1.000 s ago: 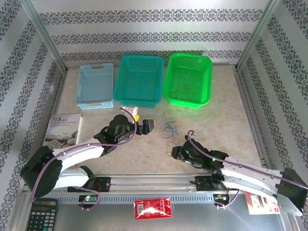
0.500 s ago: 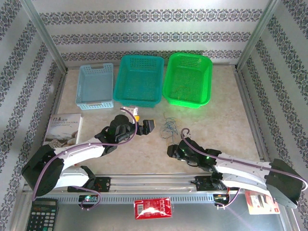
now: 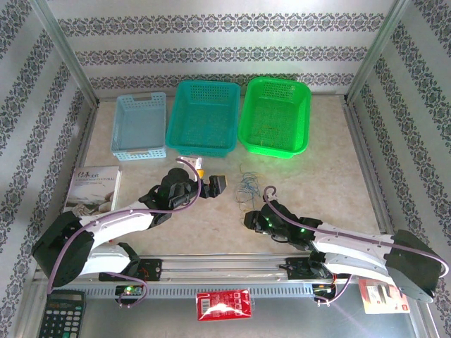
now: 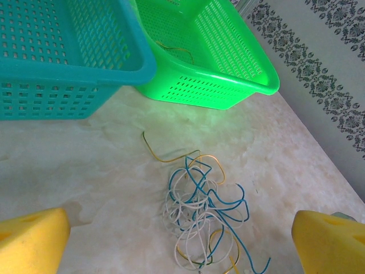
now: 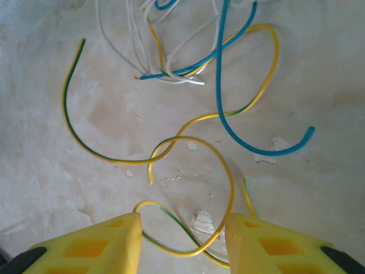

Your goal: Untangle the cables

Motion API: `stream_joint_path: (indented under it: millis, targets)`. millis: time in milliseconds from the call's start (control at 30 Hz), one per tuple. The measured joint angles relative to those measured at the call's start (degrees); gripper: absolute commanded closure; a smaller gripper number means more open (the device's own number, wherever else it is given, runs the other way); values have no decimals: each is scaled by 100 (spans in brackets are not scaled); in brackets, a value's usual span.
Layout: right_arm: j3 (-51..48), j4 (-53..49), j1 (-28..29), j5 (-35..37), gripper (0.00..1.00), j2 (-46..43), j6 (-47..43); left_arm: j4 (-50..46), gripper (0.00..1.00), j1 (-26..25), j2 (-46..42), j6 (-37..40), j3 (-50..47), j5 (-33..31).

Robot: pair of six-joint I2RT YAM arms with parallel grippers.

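The cables lie in a tangle of thin blue, white and yellow strands on the table between the two arms, in front of the baskets. The left wrist view has the tangle ahead of my left gripper, whose yellow fingers stand wide apart, open and empty. My left gripper hovers just left of the pile. My right gripper is low at the pile's near edge. In the right wrist view a loop of yellow cable lies between the fingers of my right gripper, which are still apart.
Three baskets line the back: light blue, teal and green; a yellow strand lies in the green one. A book sits at the left, a calculator and a red packet at the near edge.
My right arm has slid forward and left to the cable pile, and its fingers have narrowed around the yellow loop. The left arm has not moved.
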Motion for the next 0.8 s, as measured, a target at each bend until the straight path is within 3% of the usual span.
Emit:
stream_joint_path:
  millis: [200,467,800]
  targets:
    - [7,-85,-17,2,60,-144,-42,-2,0,-2,0,0,0,2]
    - [748,-1093,-197,188,59,-643,-699,2,0,-2,-7,-15,-26,-7]
    - [2225,-1687,-291,260,63,782,-1996,-247,0,0,-306,-144,-136,-485]
